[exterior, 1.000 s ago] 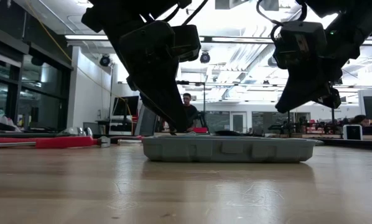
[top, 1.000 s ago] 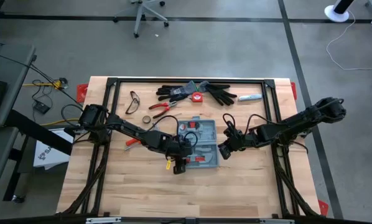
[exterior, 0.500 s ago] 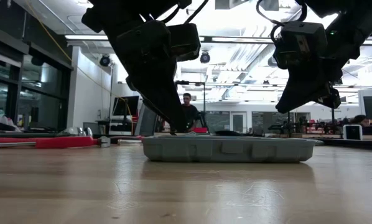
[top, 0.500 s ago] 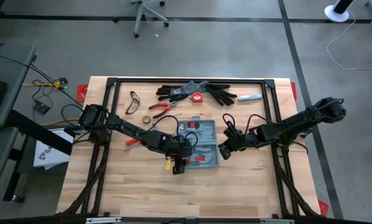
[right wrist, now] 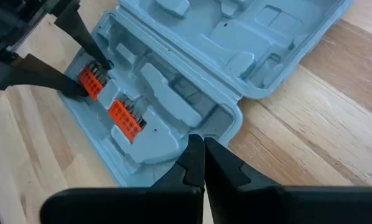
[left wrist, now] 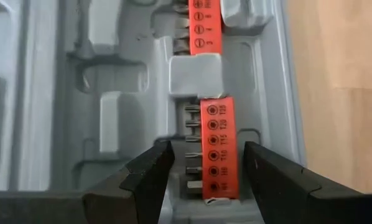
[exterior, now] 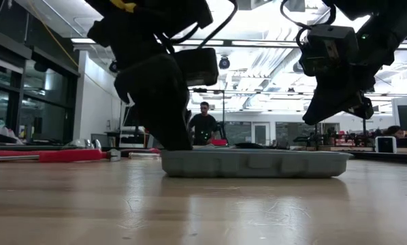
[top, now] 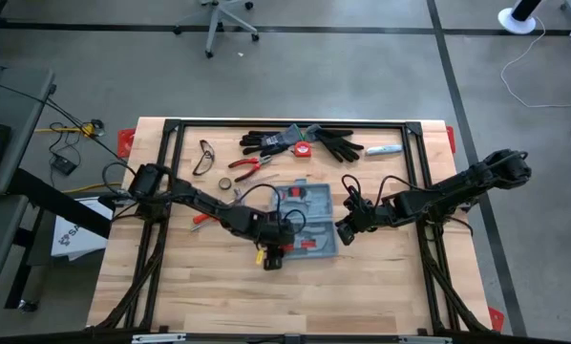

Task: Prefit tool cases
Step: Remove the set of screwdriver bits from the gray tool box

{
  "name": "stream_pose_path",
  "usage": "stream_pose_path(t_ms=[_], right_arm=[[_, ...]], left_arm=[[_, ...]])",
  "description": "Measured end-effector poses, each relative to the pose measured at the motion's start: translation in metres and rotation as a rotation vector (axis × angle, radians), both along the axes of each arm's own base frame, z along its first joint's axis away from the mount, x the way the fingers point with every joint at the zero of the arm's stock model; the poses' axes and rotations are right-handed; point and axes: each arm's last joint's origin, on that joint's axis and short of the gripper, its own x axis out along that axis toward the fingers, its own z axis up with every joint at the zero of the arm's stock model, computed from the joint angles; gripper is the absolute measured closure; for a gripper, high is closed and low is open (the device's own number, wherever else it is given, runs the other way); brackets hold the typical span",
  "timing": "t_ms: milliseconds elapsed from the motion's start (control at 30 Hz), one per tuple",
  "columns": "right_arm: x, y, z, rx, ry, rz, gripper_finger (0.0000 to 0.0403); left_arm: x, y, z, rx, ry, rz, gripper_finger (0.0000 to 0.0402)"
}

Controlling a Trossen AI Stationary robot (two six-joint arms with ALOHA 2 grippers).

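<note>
The grey-blue tool case (top: 309, 205) lies open and flat on the wooden table, its moulded inside up. Two orange bit holders (right wrist: 108, 99) sit in slots along one long side of the tray. My left gripper (left wrist: 208, 149) is open and low over the tray. Its fingers stand on either side of one orange bit holder (left wrist: 216, 124), and a gap shows on each side. My right gripper (right wrist: 203, 144) is shut and hangs above the case's rim at the table's right side of it, clear of the case (exterior: 251, 163) in the low view.
Along the far edge lie black gloves (top: 295, 143), red-handled pliers (top: 247, 162), safety glasses (top: 204, 158), a tape roll (top: 225, 182) and a pale marker (top: 383, 150). A red-handled tool (top: 201, 218) lies left of the case. A person (exterior: 203, 126) stands in the room beyond.
My left gripper has sunk toward the open case, with its fingers just as far apart, and now sits low over the tray's bit holders. My right gripper has kept still.
</note>
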Motion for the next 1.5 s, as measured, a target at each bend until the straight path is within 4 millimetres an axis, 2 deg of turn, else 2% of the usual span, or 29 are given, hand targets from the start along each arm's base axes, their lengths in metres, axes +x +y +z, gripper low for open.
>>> stream_pose_path(t_ms=[300,433,633,767,1000,1200,1300,1500], right_arm=[[0.000,0.000,0.000,0.000,0.004,-0.001,0.0403],[0.000,0.000,0.000,0.000,0.004,-0.001,0.0403],[-0.001,0.000,-0.001,-0.001,0.008,-0.001,0.0403],[-0.001,0.000,-0.001,0.005,0.019,-0.012,0.0403],[-0.002,-0.001,-0.002,0.005,0.025,-0.015,0.0403],[-0.002,-0.001,-0.002,0.003,0.025,-0.013,0.0403],[-0.002,-0.001,-0.002,0.004,0.024,-0.013,0.0403],[-0.001,0.000,-0.001,0.005,0.017,-0.013,0.0403]], left_arm=[[-0.001,0.006,-0.004,0.028,0.041,-0.003,0.0212],[0.000,0.005,-0.008,-0.003,0.049,-0.020,0.0244],[0.001,0.003,-0.016,-0.055,0.077,-0.028,0.0319],[0.000,0.003,-0.016,-0.077,0.089,0.015,0.0320],[-0.003,0.005,0.007,-0.058,0.082,0.058,0.0320],[0.002,0.005,0.041,-0.062,-0.041,0.064,0.0321],[0.002,0.005,0.043,-0.058,-0.057,0.063,0.0392],[0.001,0.006,0.043,-0.037,-0.050,0.074,0.0397]])
